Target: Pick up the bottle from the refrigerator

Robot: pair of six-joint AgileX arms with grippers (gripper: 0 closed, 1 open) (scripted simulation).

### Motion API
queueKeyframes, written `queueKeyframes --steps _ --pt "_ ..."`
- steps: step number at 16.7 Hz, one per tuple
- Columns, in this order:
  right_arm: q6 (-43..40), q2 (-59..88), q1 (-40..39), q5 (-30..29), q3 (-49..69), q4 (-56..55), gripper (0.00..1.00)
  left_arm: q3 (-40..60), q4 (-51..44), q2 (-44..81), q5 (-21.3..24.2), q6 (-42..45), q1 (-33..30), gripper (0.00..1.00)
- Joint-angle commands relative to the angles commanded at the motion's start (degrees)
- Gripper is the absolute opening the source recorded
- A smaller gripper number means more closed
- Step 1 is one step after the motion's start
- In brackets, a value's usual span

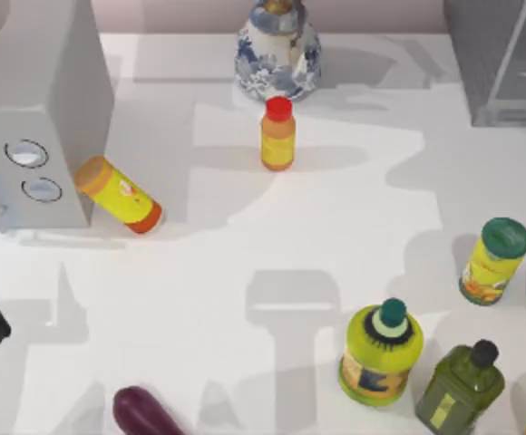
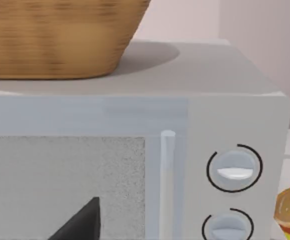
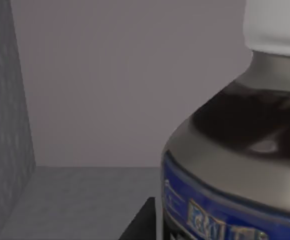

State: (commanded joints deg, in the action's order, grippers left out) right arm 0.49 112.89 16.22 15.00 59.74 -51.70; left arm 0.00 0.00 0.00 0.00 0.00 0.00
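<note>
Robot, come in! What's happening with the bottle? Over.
Right pincer right beside white-capped dark bottle inside grey compartment. Grip unconfirmed. Left arm parked facing white microwave. Nothing seen blocking.

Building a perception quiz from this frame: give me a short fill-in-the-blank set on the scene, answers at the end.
1. In the right wrist view, the bottle has a ____ cap and a blue label band.
2. On top of the microwave sits a woven ____.
3. The orange-yellow bottle in front of the blue-and-white vase has a ____ cap.
4. The microwave's front panel carries ____ round knobs.

Missing words: white; basket; red; two

Upright white-capped dark bottle (image 3: 245, 150)
</note>
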Motion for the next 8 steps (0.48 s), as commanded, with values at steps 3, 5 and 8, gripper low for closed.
queueKeyframes --steps 3,5,8 --pt "0.09 -4.63 1.05 0.86 -6.72 -2.59 0.0 0.0 0.0 0.0 0.0 0.0 0.0 1.0" --pt "0.11 -5.85 1.75 1.15 -8.21 -3.53 0.0 0.0 0.0 0.0 0.0 0.0 0.0 1.0" --pt "0.11 -5.87 1.77 1.16 -8.24 -3.55 0.0 0.0 0.0 0.0 0.0 0.0 0.0 1.0"
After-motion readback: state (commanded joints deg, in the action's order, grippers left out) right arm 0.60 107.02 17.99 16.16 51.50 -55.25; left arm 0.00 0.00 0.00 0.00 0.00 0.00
